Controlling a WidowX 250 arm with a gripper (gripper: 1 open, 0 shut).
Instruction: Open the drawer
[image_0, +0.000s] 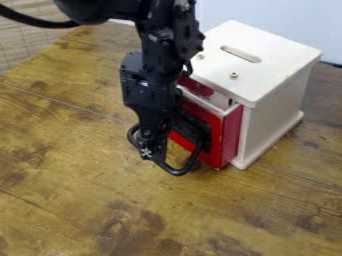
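The drawer (225, 128) has a red front and sits in a small white cube-shaped box (274, 95). Its black rectangular loop handle (185, 164) sticks out toward the front left, low over the wooden table (67, 190). My black gripper (144, 148) hangs pointing down at the left end of that handle, right against the loop. The arm's dark body covers the drawer's left part and the fingers merge with the black handle, so whether they hold it is unclear.
The white box has a slot (242, 52) in its top. A light wall or board (34, 30) edges the table behind the box. Bare wood lies in front of and left of the box.
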